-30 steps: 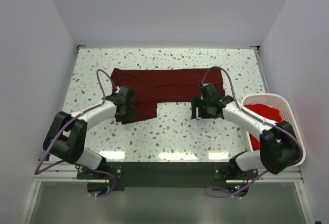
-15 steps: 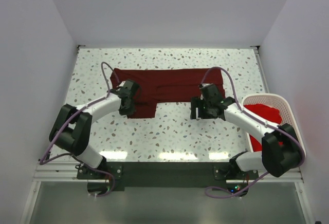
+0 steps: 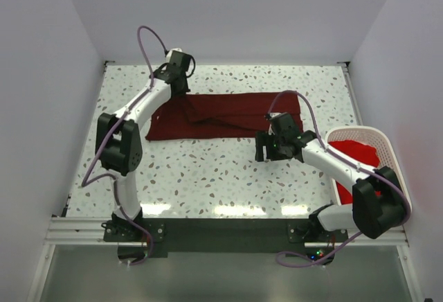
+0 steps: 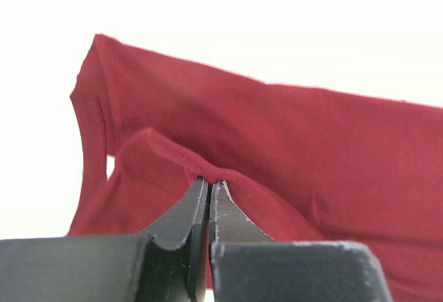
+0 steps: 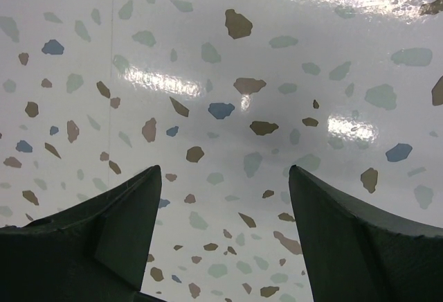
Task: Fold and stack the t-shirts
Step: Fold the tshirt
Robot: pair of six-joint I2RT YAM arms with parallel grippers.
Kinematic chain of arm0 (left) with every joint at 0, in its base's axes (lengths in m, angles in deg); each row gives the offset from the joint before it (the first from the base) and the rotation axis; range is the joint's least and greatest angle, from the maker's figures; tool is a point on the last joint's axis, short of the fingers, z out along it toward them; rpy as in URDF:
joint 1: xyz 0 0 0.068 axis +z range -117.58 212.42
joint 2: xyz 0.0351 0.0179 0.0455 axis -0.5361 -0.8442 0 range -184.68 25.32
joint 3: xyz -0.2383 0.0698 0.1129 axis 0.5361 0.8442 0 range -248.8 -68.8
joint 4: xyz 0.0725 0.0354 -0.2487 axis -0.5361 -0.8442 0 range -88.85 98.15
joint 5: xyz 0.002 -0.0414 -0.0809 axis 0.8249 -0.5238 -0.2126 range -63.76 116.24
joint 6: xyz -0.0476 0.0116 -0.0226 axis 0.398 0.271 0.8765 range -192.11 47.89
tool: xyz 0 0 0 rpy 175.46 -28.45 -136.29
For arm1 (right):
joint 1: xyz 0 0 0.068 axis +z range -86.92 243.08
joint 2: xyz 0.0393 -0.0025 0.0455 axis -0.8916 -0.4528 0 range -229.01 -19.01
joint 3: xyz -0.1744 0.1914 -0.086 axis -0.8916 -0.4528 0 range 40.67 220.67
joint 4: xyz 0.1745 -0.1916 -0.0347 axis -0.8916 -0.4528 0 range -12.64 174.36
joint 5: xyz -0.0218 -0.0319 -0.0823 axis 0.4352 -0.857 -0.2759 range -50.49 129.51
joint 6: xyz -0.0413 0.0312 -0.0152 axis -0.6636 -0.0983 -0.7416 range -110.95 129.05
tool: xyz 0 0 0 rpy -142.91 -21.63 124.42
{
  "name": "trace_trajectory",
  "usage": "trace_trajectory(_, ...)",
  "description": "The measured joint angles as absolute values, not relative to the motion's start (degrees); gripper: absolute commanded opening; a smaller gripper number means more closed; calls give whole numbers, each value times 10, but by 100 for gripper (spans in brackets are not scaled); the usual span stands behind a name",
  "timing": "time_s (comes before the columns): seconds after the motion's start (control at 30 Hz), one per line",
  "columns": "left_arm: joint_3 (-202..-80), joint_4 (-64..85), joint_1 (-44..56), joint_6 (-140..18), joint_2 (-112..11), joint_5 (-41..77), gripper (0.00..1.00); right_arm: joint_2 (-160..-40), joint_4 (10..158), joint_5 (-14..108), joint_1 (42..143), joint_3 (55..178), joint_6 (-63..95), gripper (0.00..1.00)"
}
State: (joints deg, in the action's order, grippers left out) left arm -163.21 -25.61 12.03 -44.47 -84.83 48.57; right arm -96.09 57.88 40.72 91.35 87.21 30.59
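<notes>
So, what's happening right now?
Left gripper shut on dark maroon cloth t-shirt, edge lifted. Right gripper open over speckled table. Nothing in the way.

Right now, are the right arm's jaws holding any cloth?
No, the right jaws stand open above the speckled table, nothing between them.

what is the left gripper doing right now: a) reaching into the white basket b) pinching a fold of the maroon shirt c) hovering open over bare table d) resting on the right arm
b: the left wrist view shows the left gripper shut on a raised ridge of the maroon t-shirt.
</notes>
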Motion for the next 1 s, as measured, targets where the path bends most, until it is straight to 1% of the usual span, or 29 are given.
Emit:
trace_trajectory(0.17, -1705, -251, 141, -471, -926, 488, 0, -967, 583, 411, 914, 873, 298, 78)
trace_trajectory(0.37, -1717, -236, 153, -479, -972, 474, 2, -989, 586, 417, 914, 878, 293, 77)
trace_trajectory(0.53, -1721, -217, 164, -477, -991, 461, 3, -1008, 587, 405, 914, 901, 296, 72)
trace_trajectory(0.7, -1723, -210, 175, -468, -998, 458, 5, -1040, 596, 366, 914, 957, 305, 61)
trace_trajectory(0.83, -1723, -206, 184, -457, -1004, 453, 5, -1094, 624, 341, 913, 1015, 312, 55)
trace_trajectory(0.87, -1723, -204, 185, -456, -1007, 450, 5, -1107, 630, 338, 913, 1025, 313, 52)
trace_trajectory(1.0, -1723, -197, 187, -450, -1015, 438, 5, -1171, 645, 327, 910, 1076, 315, 42)
